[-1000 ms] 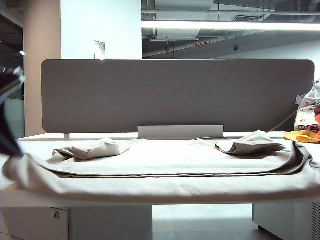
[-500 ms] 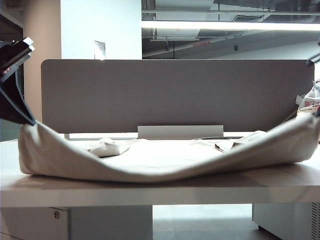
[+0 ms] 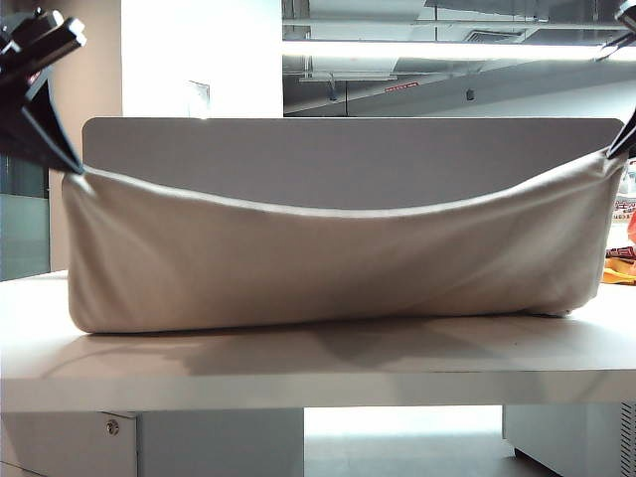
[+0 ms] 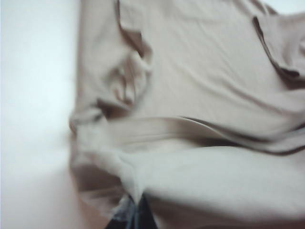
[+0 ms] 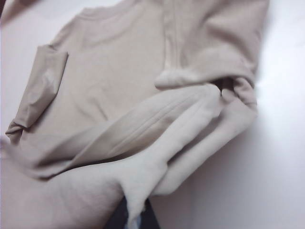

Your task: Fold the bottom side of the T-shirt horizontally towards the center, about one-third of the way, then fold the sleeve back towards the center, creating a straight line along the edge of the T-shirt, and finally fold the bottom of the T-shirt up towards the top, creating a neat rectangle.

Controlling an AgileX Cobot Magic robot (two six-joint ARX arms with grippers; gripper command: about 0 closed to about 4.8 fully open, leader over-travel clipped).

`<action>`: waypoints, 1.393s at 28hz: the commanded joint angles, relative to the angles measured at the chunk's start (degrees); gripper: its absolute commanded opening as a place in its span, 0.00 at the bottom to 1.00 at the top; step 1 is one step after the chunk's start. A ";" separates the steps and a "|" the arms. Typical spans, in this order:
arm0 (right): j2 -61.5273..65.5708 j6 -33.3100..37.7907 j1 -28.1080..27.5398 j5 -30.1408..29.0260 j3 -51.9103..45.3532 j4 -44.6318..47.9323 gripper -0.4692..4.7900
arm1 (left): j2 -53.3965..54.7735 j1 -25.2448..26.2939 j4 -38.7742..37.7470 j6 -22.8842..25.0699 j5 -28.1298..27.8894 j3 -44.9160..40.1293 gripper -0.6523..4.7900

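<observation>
- T-shirt (image 3: 328, 263) is held up above the table (image 3: 318, 368) at two corners, and it hangs between them like a wide curtain with a sagging top edge.
- Its lower fold is resting on the table, near the front, and the rest of the cloth lies on the table behind it, as is seen in both wrist views.
- The left gripper (image 3: 70, 164) is placed at the upper left of the exterior view, high over the table, and it is clenched on the left corner of the T-shirt.
- In the left wrist view the cloth (image 4: 190, 181) is pinched between the dark fingertips (image 4: 138, 220) and spreads away from them; this picture is blurred.
- The right gripper (image 3: 618, 151) is seen at the upper right edge of the exterior view, mostly cut off, and it is clenched on the right corner.
- In the right wrist view a bunched strip of cloth (image 5: 157, 157) runs up from the closed jaws, and a folded sleeve (image 5: 43, 86) and the collar (image 5: 97, 10) lie flat further away.
- A grey partition (image 3: 348, 149) stands behind the T-shirt.
</observation>
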 commanded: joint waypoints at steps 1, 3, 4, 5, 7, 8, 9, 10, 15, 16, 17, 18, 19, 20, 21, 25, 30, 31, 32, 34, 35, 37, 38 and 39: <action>-0.24 0.48 0.02 1.11 0.90 1.16 0.08 | 1.60 0.04 0.68 1.57 -1.66 3.72 0.11; -0.24 0.63 0.02 1.11 0.90 1.66 0.08 | 2.82 0.04 0.59 1.75 -1.66 5.73 0.11; -0.22 0.63 0.00 1.14 0.90 1.86 0.08 | 3.32 0.04 0.61 1.81 -1.90 6.54 0.11; -0.15 0.68 0.00 1.22 0.90 2.23 0.08 | 3.85 0.04 0.66 2.03 -2.21 7.30 0.11; 0.22 1.86 0.00 1.31 1.03 3.69 0.08 | 5.29 0.04 0.61 2.73 -3.10 8.87 0.11; 0.52 2.27 0.00 1.29 1.29 4.11 0.08 | 5.95 0.04 0.63 3.04 -3.48 9.53 0.11; 0.87 2.29 0.00 1.31 1.81 4.26 0.08 | 6.67 0.04 0.70 3.37 -4.24 10.27 0.11; 1.57 2.29 0.00 1.29 2.49 4.42 0.08 | 7.15 0.11 0.72 3.72 -4.90 10.88 0.11; 7.23 2.29 0.02 1.27 8.44 3.76 0.08 | 11.91 1.53 1.22 3.89 -5.22 15.28 0.11; 8.92 2.29 0.02 1.27 10.10 3.50 0.08 | 13.05 1.53 1.33 4.02 -5.29 16.17 0.11; 10.29 2.27 0.02 1.29 11.41 3.26 0.08 | 14.58 1.53 1.40 4.20 -5.22 17.35 0.11; 12.04 2.27 0.02 1.25 12.96 3.13 0.08 | 15.72 1.53 1.55 4.59 -5.27 18.16 0.11; 13.33 2.29 0.02 1.29 14.14 3.17 0.08 | 17.25 1.53 1.95 5.11 -5.27 19.23 0.11; 14.75 2.29 0.02 1.27 15.28 3.30 0.08 | 18.49 1.53 2.32 5.16 -5.27 20.04 0.11; 16.46 2.29 0.04 1.31 16.76 3.37 0.08 | 19.67 1.51 2.43 5.16 -5.27 20.92 0.11; 22.64 2.29 0.04 1.31 21.73 3.34 0.08 | 26.12 1.42 3.63 5.16 -5.29 25.62 0.11; 29.79 2.29 0.04 1.33 27.34 3.63 0.08 | 34.40 1.42 3.61 6.45 -5.49 32.87 0.11; 31.32 2.29 0.04 1.31 28.70 3.63 0.08 | 36.48 1.42 3.58 6.69 -5.57 34.80 0.11; 32.48 2.27 0.04 1.31 29.77 3.63 0.08 | 38.05 1.42 3.54 6.71 -5.84 36.30 0.11; 34.86 2.27 0.04 1.33 32.02 3.67 0.08 | 41.35 1.40 3.54 6.67 -5.92 39.56 0.11; 35.98 2.27 0.04 1.33 33.05 3.67 0.08 | 42.66 1.42 3.54 6.69 -5.97 40.92 0.11; 38.25 2.25 0.04 1.77 35.50 3.63 0.08 | 45.62 1.42 3.54 6.69 -6.80 43.82 0.11; 39.39 2.25 0.04 1.90 36.72 3.72 0.08 | 46.95 1.42 3.50 6.82 -6.82 45.20 0.11; 40.26 2.25 0.04 2.38 37.68 3.85 0.08 | 48.02 1.42 3.54 7.17 -6.78 46.21 0.11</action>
